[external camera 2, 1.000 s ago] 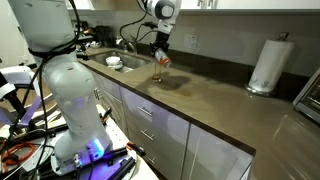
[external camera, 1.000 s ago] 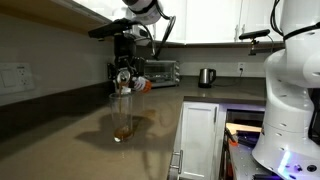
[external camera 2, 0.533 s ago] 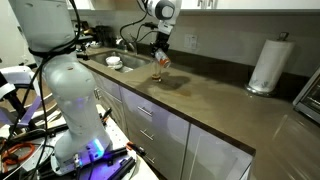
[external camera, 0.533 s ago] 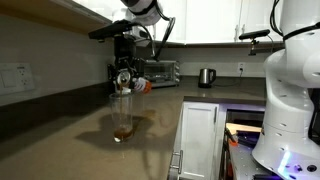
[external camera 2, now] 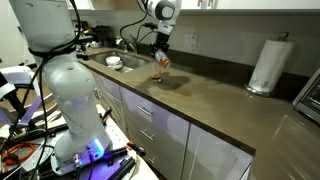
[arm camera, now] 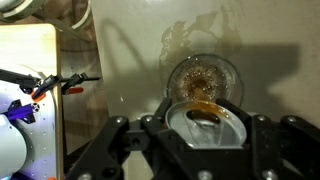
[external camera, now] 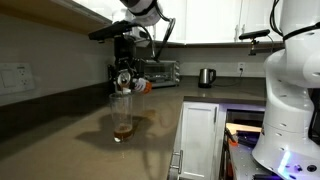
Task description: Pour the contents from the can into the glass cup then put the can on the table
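Observation:
My gripper (arm camera: 205, 135) is shut on the can (arm camera: 205, 122), which is tipped with its open top over the glass cup (arm camera: 203, 80). In the wrist view brown liquid sits at the can's mouth and brown foamy drink shows inside the glass below. In an exterior view the can (external camera: 128, 80) lies tilted above the rim of the glass cup (external camera: 122, 115), which stands on the table (external camera: 80, 135) with brown liquid at its bottom. From the opposite side, the gripper (external camera 2: 161, 55) holds the can above the glass cup (external camera 2: 160, 70).
A steel kettle (external camera: 206, 77) and a toaster oven (external camera: 160, 72) stand at the back of the counter. A paper towel roll (external camera 2: 266, 66) stands farther along the table. A sink (external camera 2: 115, 62) lies beside the glass. The robot's white base (external camera 2: 75, 150) is close by.

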{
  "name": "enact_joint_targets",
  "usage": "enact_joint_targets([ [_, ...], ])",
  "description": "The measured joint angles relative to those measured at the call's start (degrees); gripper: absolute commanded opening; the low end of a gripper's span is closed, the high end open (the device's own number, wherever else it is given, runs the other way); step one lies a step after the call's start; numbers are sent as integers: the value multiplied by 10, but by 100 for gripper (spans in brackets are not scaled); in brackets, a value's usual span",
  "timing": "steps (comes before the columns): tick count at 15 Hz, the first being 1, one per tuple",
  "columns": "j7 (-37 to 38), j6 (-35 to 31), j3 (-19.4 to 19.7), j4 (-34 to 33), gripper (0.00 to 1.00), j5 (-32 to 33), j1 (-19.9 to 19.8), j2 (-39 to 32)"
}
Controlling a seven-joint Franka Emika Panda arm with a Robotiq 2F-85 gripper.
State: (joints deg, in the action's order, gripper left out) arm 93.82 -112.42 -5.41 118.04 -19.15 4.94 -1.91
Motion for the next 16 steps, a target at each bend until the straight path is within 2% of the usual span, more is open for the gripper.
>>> enact_joint_targets([
  [13, 127, 2, -22, -1, 25, 106, 30, 8],
  [14, 136, 2, -22, -1, 50, 115, 30, 8],
  [16, 150, 4, -21, -1, 50, 129, 30, 8],
])
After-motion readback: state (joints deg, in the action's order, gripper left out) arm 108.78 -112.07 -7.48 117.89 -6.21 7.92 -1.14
